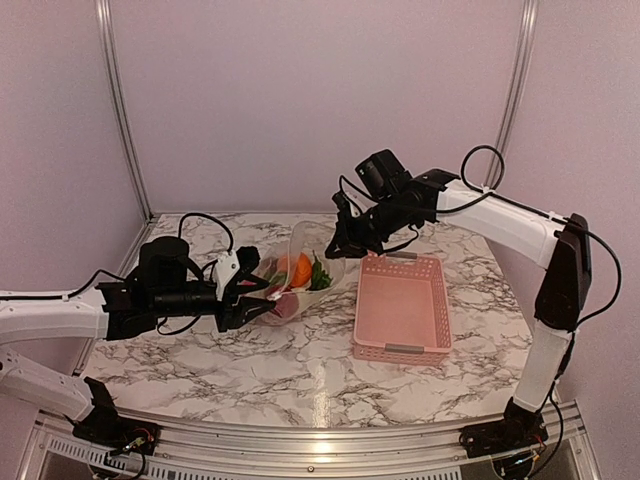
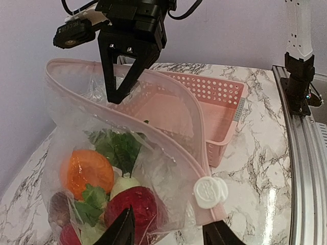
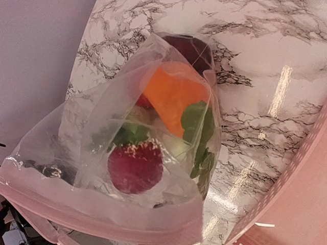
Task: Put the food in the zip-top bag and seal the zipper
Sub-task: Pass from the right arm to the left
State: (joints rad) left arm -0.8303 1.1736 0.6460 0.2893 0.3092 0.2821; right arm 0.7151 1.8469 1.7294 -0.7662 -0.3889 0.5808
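The clear zip-top bag (image 1: 300, 270) hangs over the marble table between my two grippers, its mouth gaping. The food lies inside it: an orange piece (image 2: 87, 171), a red berry (image 2: 135, 206), green leaves (image 2: 117, 145) and a dark piece (image 3: 189, 48). The zipper (image 2: 168, 97) is a pink strip, its two sides apart, with a white slider (image 2: 210, 191) at the near end. My right gripper (image 2: 118, 94) is shut on the far mouth edge. My left gripper (image 2: 171, 232) is open, its fingers either side of the bag's corner just below the slider.
A pink slotted basket (image 1: 403, 305) stands to the right of the bag, close behind it in the left wrist view. The right arm's base (image 2: 299, 81) and the table's metal rail (image 2: 306, 168) are at the right.
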